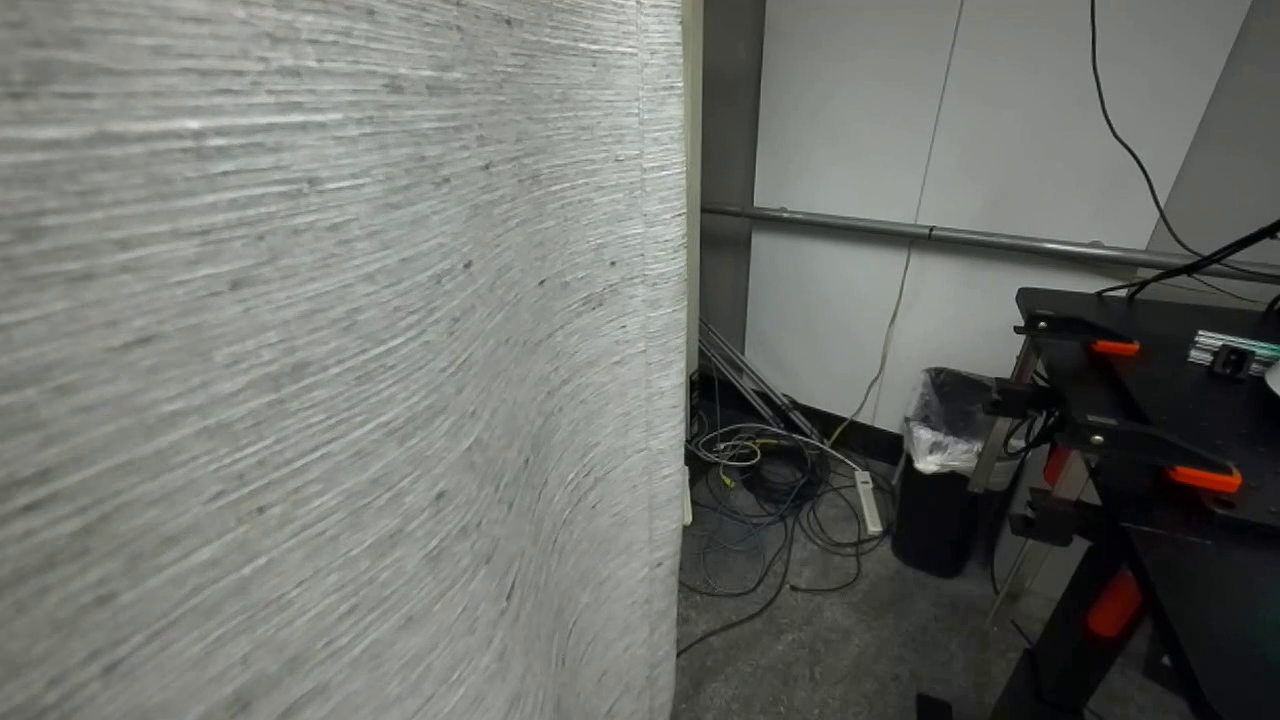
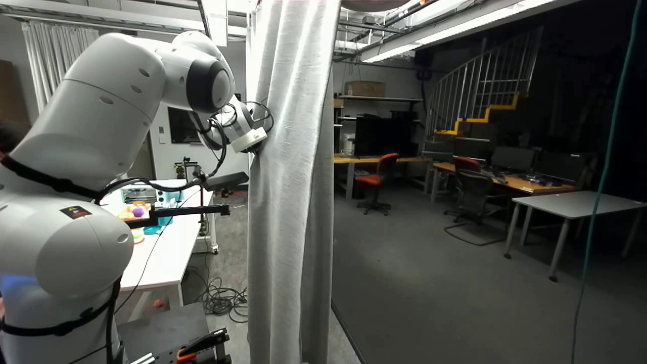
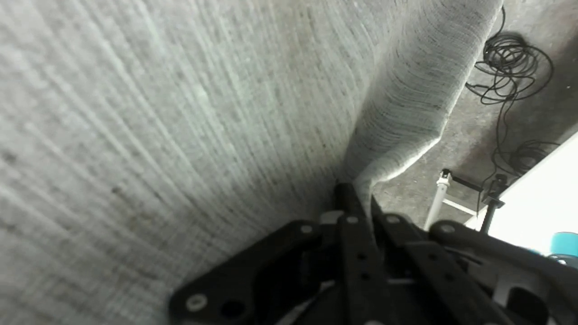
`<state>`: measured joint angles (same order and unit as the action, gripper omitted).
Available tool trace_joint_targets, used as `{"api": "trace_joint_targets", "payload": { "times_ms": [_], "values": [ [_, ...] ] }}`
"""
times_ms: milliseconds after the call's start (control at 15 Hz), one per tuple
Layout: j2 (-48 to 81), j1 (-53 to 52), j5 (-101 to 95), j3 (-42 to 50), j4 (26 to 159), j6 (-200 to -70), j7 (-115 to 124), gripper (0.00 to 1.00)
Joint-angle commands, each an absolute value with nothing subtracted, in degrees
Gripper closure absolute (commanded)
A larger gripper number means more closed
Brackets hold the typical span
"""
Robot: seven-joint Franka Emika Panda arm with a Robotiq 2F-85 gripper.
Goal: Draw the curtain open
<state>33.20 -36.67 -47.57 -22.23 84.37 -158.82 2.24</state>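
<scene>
Operator: State the site type.
Technician: Robotics laboratory. Reference: white jointed robot arm (image 2: 96, 131).
Operator: List indicators.
Technician: Near the arm's base: black clamp with orange grip (image 2: 204, 342). Well beyond the arm: wooden-topped desk (image 2: 536, 187) carrying flat dark monitors (image 2: 511, 161). Above the arm: exposed pale metal ceiling beams (image 2: 111, 15).

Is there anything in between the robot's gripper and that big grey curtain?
Nothing visible. In the wrist view, the gripper is closed directly on a gathered part of the curtain, with no other object showing between them.
</scene>
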Motion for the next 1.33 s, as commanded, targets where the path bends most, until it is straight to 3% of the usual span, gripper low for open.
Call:
{"api": "trace_joint_targets", "payload": {
  "times_ms": [0,533,1267],
  "values": [
    [40.0,-39.2,-42.7,-22.1,83.2,-159.2,-7.4,1.0],
    [41.8,-40.0,-36.3,-19.4,78.0,-152.0,-19.4,1.0],
    [44.0,-44.3,-34.1,-15.7,71.2,-144.6,-17.0,1.0]
  ]
}}
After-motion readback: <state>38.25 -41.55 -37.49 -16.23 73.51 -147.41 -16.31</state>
